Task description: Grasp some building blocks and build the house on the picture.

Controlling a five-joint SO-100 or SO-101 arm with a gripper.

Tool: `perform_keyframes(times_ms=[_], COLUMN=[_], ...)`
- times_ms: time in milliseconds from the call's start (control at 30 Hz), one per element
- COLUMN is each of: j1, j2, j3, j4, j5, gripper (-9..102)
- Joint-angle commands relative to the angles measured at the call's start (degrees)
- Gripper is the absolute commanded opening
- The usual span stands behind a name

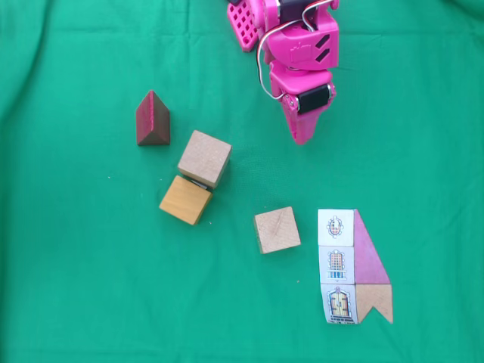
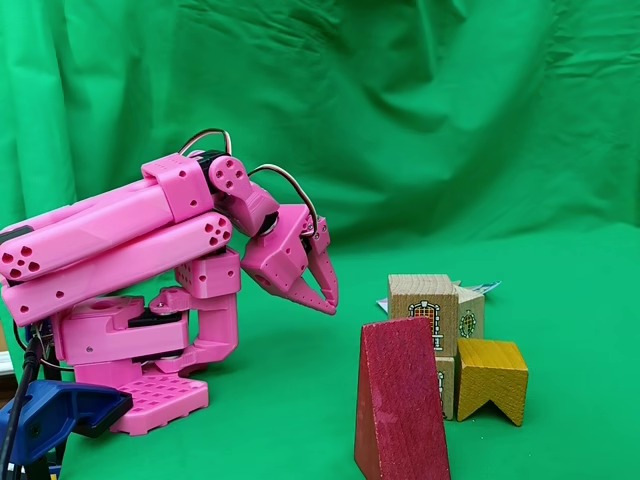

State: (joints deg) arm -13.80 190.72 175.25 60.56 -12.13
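The pink arm is seen folded low near its base, and its fingers [image 1: 301,138] are brought together into a closed point with nothing held between them; in a fixed view from the side the fingers [image 2: 326,296] are seen angled downward above the green cloth [image 1: 76,287] that covers the tabletop, clear of every block.

In a fixed view from above, the dark red triangular prism [image 1: 153,118] is found at the upper left of the group. Just below and to its right, a pale tan cube [image 1: 205,158] is placed touching the orange-yellow cube [image 1: 185,200] at one corner. A second pale tan cube [image 1: 277,230] is set apart, further right, near the picture [image 1: 337,266]. The picture is laid flat at the lower right, with three white squares stacked in a column, a pink slanted patch and a tan notched patch beside them.

In the side view, the dark red triangular prism [image 2: 400,403] is seen standing nearest the camera, with the orange-yellow cube [image 2: 491,379] just to its right.
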Motion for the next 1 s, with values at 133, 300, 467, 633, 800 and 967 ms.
perform_keyframes(times_ms=[133,300,467,633,800,967], j1=[0.26,0.35,0.44,0.53,3.69,7.38], j2=[-8.35,-18.81,-32.43,-44.82,-52.29,-60.29], j3=[-11.69,-22.06,-32.61,-42.01,-49.83,-55.99], j4=[-0.79,-0.79,-0.79,-0.79,-0.88,-1.58], j5=[0.09,0.44,0.53,0.53,0.62,0.70], gripper=[-5,-5,-5,-5,-5,-5])
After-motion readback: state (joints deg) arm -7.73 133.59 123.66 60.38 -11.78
